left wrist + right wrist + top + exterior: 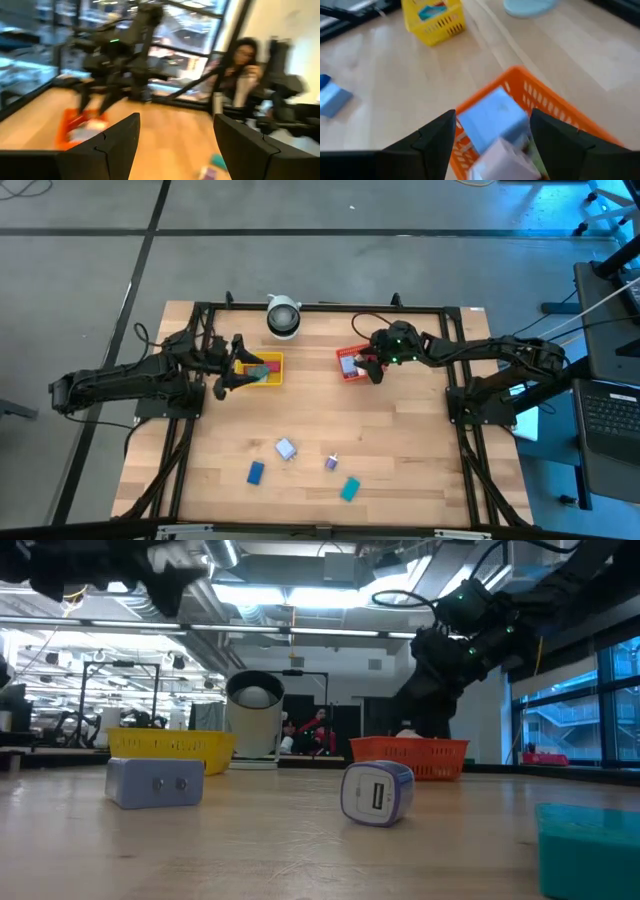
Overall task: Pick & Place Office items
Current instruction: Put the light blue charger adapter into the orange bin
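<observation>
From above, your right gripper (366, 369) hangs over the red tray (347, 354); the left gripper (232, 365) sits at the yellow tray (275, 373). Four office items (286, 448) lie loose on the table's near half. At table level, a teal block stands foremost. Your right wrist shows parted, empty fingers (432, 141) above a light blue block (492, 120), probably resting in the tray. Left fingers (117, 140) stand wide, holding nothing.

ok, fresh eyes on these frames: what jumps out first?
The right gripper hangs over the red tray at the table's back, jaws apart above a light blue block in it. Opposite, the left gripper hangs open by the yellow tray. Four small pieces sit loose near the front edge, among them a blue one and a teal one.
</observation>
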`<state>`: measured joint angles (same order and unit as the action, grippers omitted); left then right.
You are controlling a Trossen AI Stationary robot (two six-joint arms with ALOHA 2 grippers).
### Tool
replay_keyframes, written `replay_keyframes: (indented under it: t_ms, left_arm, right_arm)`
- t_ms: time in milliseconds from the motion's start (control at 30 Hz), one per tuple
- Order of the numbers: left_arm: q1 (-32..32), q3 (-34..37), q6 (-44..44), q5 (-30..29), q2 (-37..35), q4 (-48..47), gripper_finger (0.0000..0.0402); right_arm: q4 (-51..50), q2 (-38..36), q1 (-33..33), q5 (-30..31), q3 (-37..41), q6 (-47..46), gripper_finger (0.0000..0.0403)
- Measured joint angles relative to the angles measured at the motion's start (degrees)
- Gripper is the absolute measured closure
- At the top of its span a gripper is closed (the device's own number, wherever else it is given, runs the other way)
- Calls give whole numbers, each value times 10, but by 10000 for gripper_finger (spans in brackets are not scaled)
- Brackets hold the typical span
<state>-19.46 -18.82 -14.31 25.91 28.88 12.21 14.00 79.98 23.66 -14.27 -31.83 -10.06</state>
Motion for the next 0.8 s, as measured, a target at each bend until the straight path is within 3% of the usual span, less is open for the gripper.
replay_keyframes:
  t_ms: [167,300,500,633,800]
  left_arm:
    - [71,-24,27,3,19,-21,153]
    - [154,-27,70,-78,65,-54,153]
    - [263,-27,117,-170,175,-33,153]
    - [301,-41,142,-211,248,-18,153]
    - [327,-84,235,-245,343,-69,152]
  right_arm:
    - [1,-5,0,-38,-17,17,156]
    - [-1,-11,0,-88,-20,22,169]
    - [1,-12,0,-93,-20,22,182]
    - [1,-12,0,-93,-20,22,185]
    - [6,-12,-10,-93,-20,21,185]
